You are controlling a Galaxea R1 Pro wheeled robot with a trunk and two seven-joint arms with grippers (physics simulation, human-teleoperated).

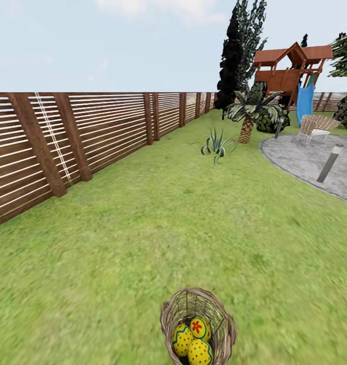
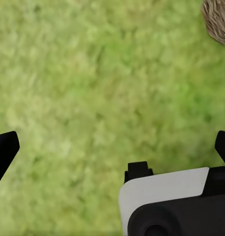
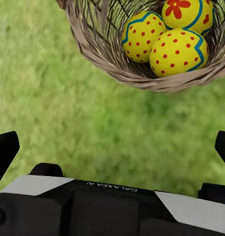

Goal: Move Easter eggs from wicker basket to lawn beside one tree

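Note:
The brown wicker basket (image 1: 174,310) stands upright on the lawn (image 1: 143,243) at the near middle of the head view. Three yellow Easter eggs lie in it: one with a red flower (image 1: 198,327), one with blue zigzags (image 1: 182,339), one with red dots (image 1: 200,353). In the right wrist view the basket (image 3: 100,46) and its eggs (image 3: 178,51) lie just ahead of my right gripper (image 3: 112,147), which is open and holds nothing. My left gripper (image 2: 112,145) is open over bare grass, with the basket's rim (image 2: 218,19) off to one side. Speckled tree foliage (image 1: 345,50) shows far right, trunk out of view.
A brown slat fence (image 1: 67,137) runs along the left. Far back stand a tall dark tree (image 1: 241,50), a palm (image 1: 248,115), a spiky plant (image 1: 217,144) and a wooden playset (image 1: 290,71). A grey paved patio (image 1: 305,159) with a post (image 1: 329,163) and chair lies right.

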